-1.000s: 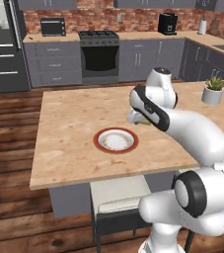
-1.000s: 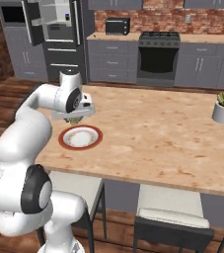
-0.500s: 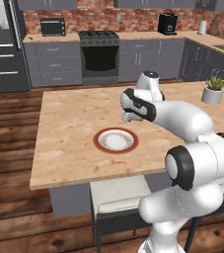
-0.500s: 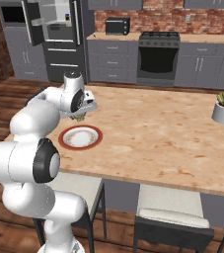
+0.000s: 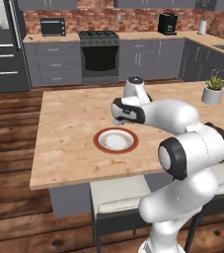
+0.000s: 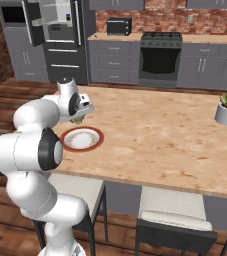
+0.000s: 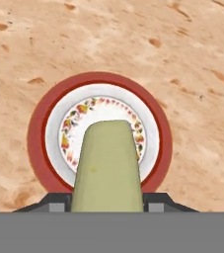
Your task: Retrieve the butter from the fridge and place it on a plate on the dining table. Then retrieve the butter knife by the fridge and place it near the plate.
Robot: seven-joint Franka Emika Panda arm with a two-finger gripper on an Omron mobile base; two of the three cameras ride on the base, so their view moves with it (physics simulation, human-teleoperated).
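My gripper [image 5: 125, 120] hangs just above the dining table [image 5: 69, 123], at the far edge of the plate [image 5: 99, 143], and is shut on the butter [image 7: 108, 168]. The butter is a pale yellow-green stick that points down at the plate's white centre, and the red-brown rim [image 7: 34, 133] rings it in the hand view. From the right base view, the gripper [image 6: 80, 118] sits above the plate [image 6: 96, 141] with a bit of butter [image 6: 79, 120] showing under the hand. The fridge [image 6: 60, 40] stands far back with its doors open. The butter knife is on the back counter by the fridge.
A potted plant [image 5: 213, 90] stands at the table's far right corner. Cream-cushioned stools [image 6: 171, 212] are tucked under the near edge of the table [image 6: 160, 130]. The stove [image 5: 99, 54] and grey cabinets line the back wall.
The arm has folded inward and the gripper, still holding the butter, has shifted slightly left and lower toward the plate. Plate and table have not moved.
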